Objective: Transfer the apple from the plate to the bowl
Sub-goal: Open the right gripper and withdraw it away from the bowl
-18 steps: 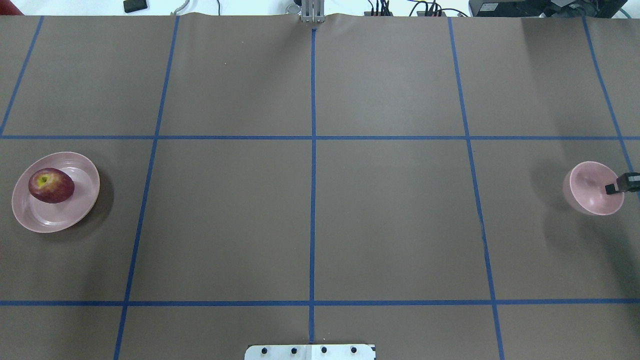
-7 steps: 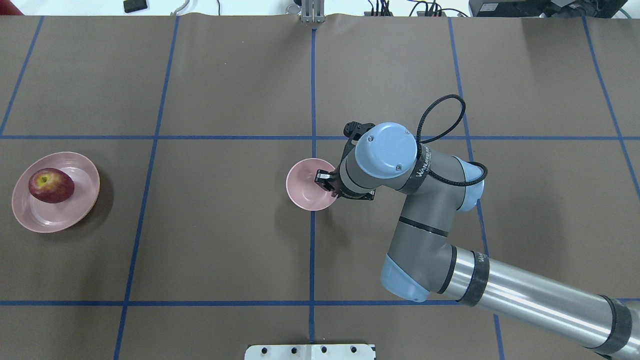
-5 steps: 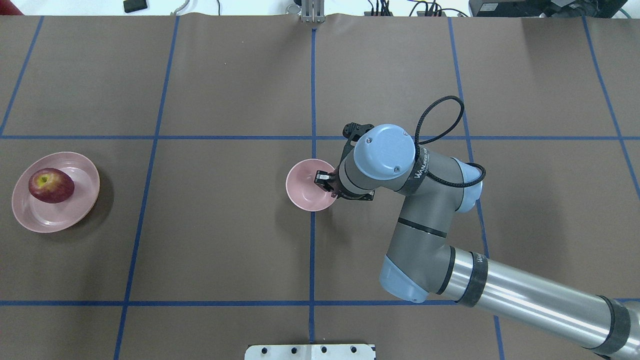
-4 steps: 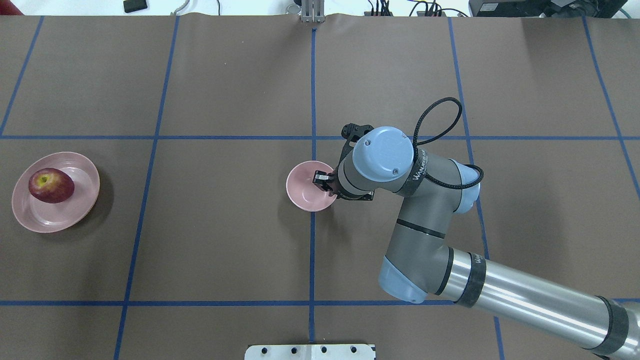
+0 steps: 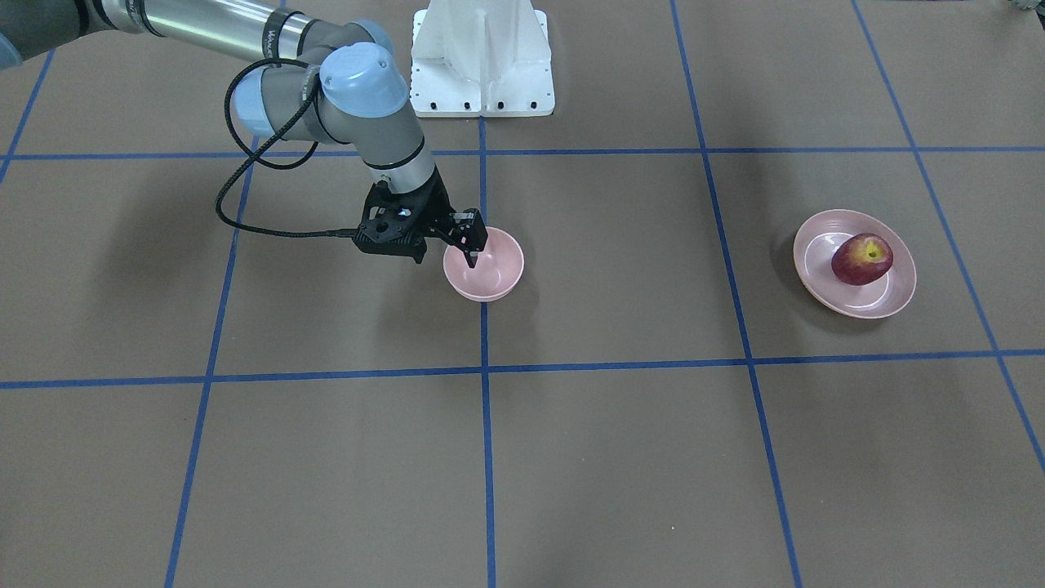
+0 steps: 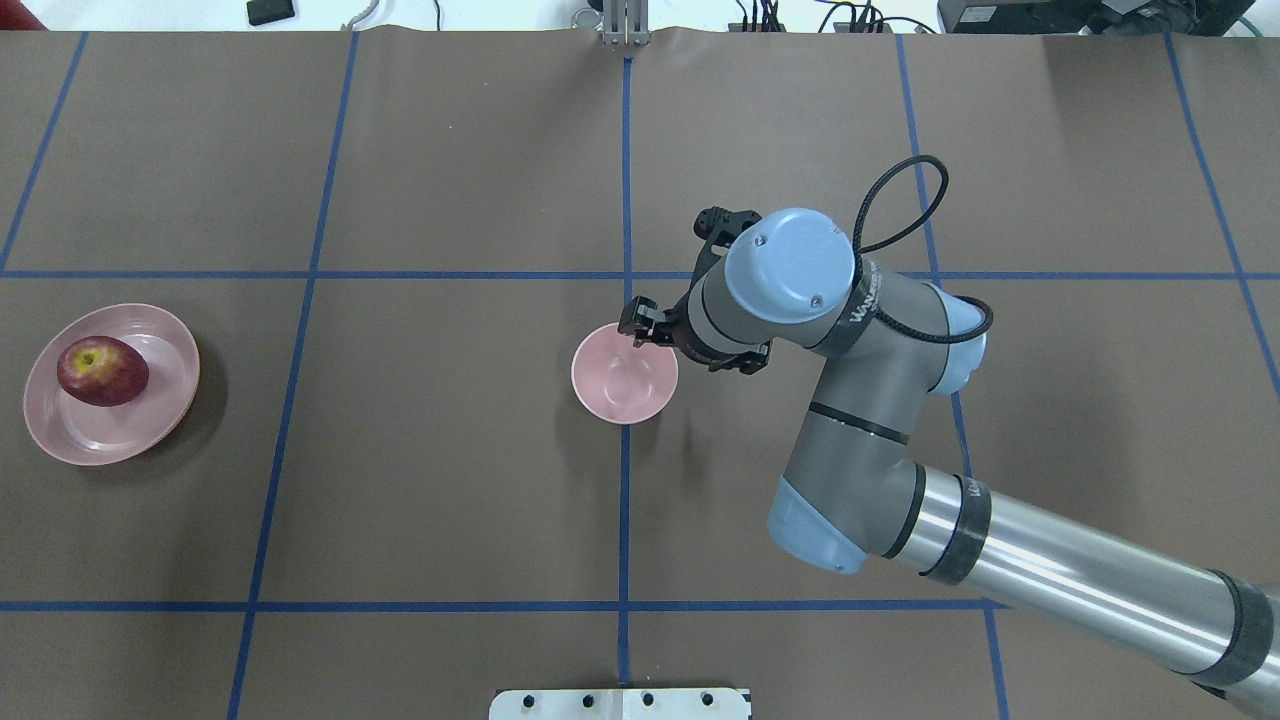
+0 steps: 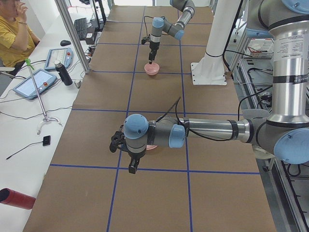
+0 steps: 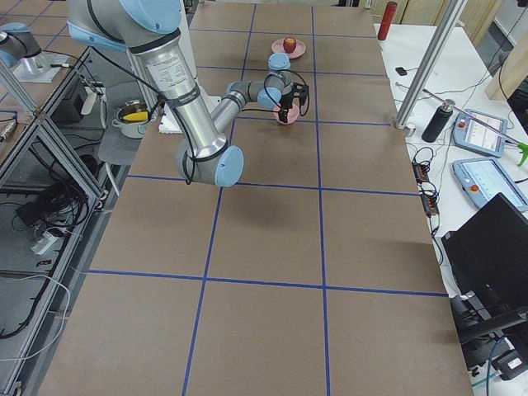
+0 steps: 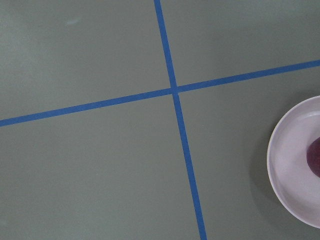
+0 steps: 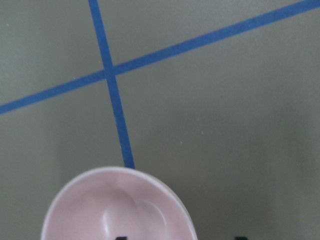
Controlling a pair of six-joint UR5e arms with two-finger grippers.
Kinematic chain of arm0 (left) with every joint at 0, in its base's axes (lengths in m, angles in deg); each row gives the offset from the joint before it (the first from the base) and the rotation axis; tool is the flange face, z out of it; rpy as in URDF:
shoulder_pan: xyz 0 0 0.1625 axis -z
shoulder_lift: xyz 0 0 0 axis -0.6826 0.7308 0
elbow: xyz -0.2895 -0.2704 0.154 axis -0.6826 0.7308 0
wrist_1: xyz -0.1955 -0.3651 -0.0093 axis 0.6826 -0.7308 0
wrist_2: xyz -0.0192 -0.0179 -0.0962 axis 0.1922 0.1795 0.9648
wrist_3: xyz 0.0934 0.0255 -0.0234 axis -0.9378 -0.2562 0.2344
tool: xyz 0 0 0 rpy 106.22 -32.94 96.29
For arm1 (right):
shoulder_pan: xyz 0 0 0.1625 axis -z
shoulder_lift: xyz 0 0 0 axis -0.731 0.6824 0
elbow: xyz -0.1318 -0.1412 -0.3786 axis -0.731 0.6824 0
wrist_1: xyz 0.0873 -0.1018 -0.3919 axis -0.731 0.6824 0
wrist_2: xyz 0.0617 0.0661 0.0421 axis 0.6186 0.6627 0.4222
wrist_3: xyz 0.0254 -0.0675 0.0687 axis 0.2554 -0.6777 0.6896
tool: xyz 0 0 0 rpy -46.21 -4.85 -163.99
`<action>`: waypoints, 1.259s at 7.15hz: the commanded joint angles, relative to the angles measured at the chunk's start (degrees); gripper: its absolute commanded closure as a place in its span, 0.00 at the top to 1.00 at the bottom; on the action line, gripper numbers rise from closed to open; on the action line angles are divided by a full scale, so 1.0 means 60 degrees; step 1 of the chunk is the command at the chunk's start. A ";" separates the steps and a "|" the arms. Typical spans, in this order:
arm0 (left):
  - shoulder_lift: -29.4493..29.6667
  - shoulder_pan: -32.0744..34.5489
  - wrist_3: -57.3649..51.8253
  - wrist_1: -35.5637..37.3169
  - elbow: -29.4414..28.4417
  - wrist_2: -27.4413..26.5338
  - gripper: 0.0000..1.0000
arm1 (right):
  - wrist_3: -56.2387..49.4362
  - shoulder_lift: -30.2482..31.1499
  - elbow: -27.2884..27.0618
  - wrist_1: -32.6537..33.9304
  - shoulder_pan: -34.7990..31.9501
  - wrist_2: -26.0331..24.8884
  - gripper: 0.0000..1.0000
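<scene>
**Left arm nearer the apple**

The apple [image 6: 103,371] sits on the plate [image 6: 110,435] at the table's left end, well apart from the central bowl [image 6: 624,385]. The right gripper [image 6: 640,330] hangs open and empty over the bowl's rim. I cannot tell the left gripper's opening.

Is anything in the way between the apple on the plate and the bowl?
Nothing on the table lies between the apple and the bowl. The right tool, open, hangs at the bowl's rim and might crowd the drop.
</scene>
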 commanded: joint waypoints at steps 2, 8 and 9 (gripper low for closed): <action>0.0513 0.0000 0.0077 -0.0007 -0.0006 -0.0004 0.98 | -0.2479 0.0135 -0.0092 0.1011 -0.1999 0.1567 1.00; 0.0646 -0.0873 0.0150 -0.0930 0.0023 0.0068 0.98 | -1.2257 0.2677 -0.0121 0.3841 -0.7156 0.3932 1.00; 0.0661 -0.0966 0.1122 -0.1046 0.0066 0.0069 0.99 | -1.3782 0.3381 -0.0121 0.3841 -0.7932 0.3932 1.00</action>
